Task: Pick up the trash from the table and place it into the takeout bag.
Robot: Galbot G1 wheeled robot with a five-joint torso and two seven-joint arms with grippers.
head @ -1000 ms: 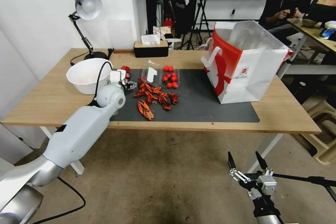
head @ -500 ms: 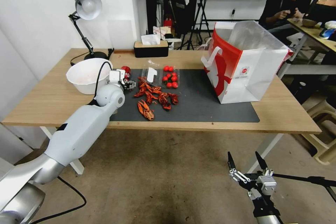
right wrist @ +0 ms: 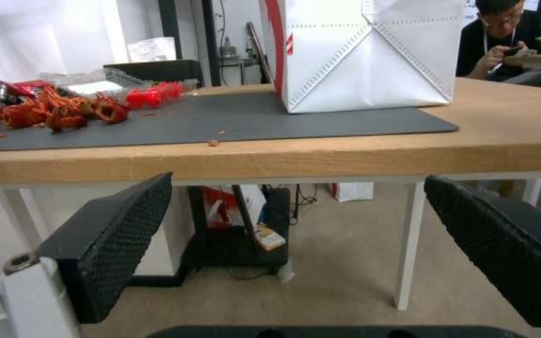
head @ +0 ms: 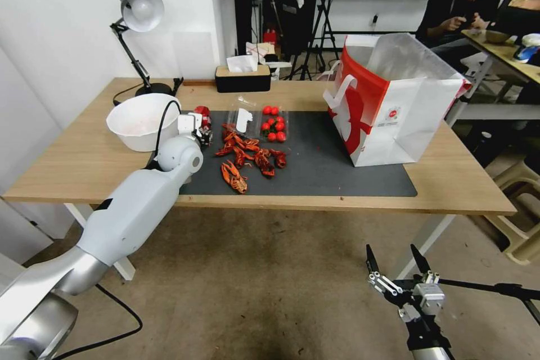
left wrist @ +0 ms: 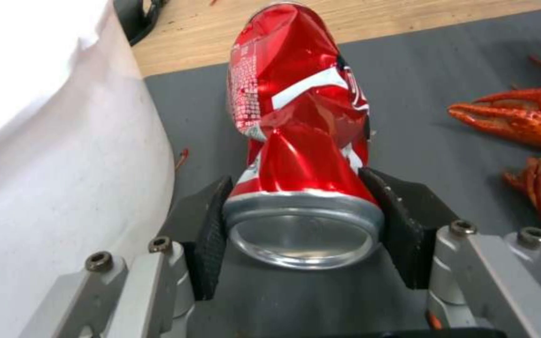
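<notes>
A crushed red soda can (left wrist: 296,117) lies on the dark grey mat (head: 337,169), close beside a white bowl (left wrist: 51,164). My left gripper (left wrist: 302,225) is shut on the can's bottom end, with one black pad pressed against each side. In the head view this gripper (head: 203,136) sits at the mat's left edge, with the can (head: 201,114) just beyond it. The takeout bag (head: 394,107) stands open at the right end of the table (head: 84,163). My right gripper (head: 394,261) hangs open below the table's front edge.
Red crayfish shells (head: 247,157) and a clear box of cherry tomatoes (head: 273,124) lie mid-mat. The white bowl (head: 138,121), a desk lamp (head: 138,11) and a tissue box (head: 243,76) stand at the left and back. A person sits behind the bag.
The left gripper's fingers have drawn together on the can and the arm has edged slightly forward. The right arm has not moved.
</notes>
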